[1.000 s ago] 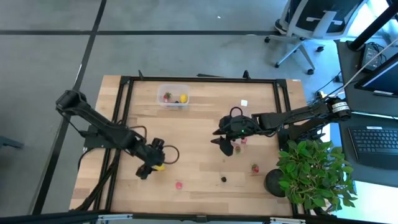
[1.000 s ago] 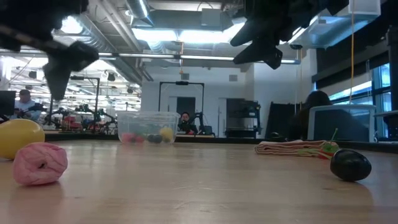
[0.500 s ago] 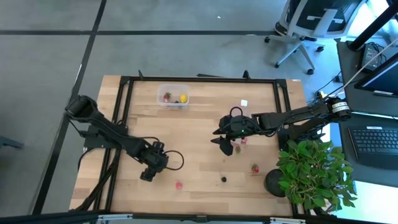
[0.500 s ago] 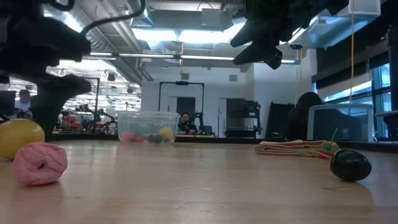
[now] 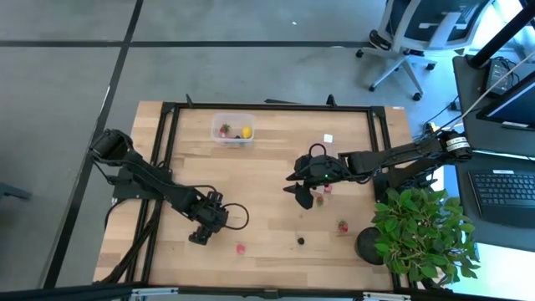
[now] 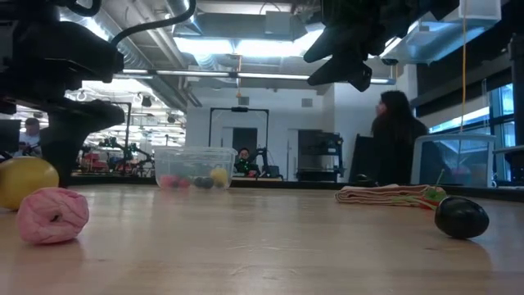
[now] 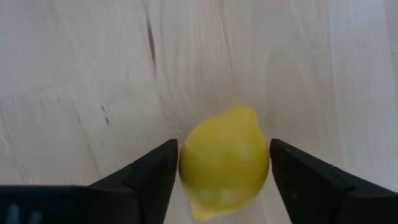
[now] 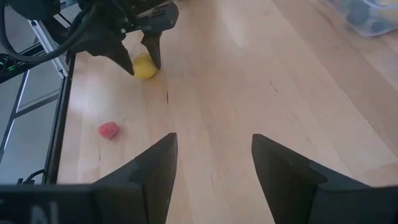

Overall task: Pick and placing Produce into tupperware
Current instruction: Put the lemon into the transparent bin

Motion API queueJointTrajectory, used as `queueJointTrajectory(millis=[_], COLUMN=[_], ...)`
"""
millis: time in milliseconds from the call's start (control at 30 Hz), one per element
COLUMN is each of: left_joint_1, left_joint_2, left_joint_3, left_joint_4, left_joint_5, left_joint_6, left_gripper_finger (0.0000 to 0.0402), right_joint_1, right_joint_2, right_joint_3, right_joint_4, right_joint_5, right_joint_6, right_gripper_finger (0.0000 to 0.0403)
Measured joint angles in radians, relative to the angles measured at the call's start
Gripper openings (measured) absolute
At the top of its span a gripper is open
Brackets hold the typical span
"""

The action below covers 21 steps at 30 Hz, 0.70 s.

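Observation:
A yellow lemon (image 7: 224, 165) lies on the wooden table near its front left; it also shows in the low view (image 6: 24, 182) and the right wrist view (image 8: 144, 67). My left gripper (image 7: 224, 148) is down over it, open, one finger on each side; in the high view (image 5: 211, 226) it hides the lemon. My right gripper (image 5: 303, 197) hangs open and empty above the table's middle right (image 6: 348, 65). The clear tub (image 5: 233, 129) stands at the far edge with a few pieces inside. My left gripper points down from above. Its two fingers (image 7: 155, 171) stand close against the lemon's two opposite sides (image 7: 186, 165). I cannot tell whether they touch it. The lemon rests on the table.
A pink-red piece (image 5: 241, 248) and a dark berry (image 5: 301, 241) lie near the front edge. Red pieces lie by my right gripper (image 5: 323, 196) and farther right (image 5: 342, 226). A potted plant (image 5: 418, 234) stands at the right edge. A person (image 6: 397, 139) is in the room behind.
My left gripper has come down over the lemon, so that its fingers now stand on either side of it. The lemon has stayed where it was. A person has come into view in the room behind.

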Motion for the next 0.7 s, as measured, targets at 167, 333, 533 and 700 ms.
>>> queueJointTrajectory(millis=[167,333,533,700], left_joint_1=[0.0,0.001,0.06,0.188], left_joint_2=[0.003,0.008,-0.038,-0.126], left_joint_3=[0.002,0.006,0.116,0.257], left_joint_4=[0.001,0.001,-0.17,-0.368], left_joint_5=[0.0,0.0,-0.035,-0.2], left_joint_6=[0.0,-0.001,0.0,-0.012], left_gripper_finger=[0.0205,0.0197,0.0197,0.0197], right_joint_1=[0.0,0.0,0.0,0.0], right_joint_2=[0.0,0.0,0.001,0.001], right_joint_3=[0.0,0.0,0.0,0.0], right_joint_4=[0.0,0.0,0.001,0.002], right_joint_5=[0.0,0.0,0.0,0.0], right_joint_6=[0.0,0.0,0.0,0.0], right_gripper_finger=[0.0209,0.0209,0.0209,0.0209])
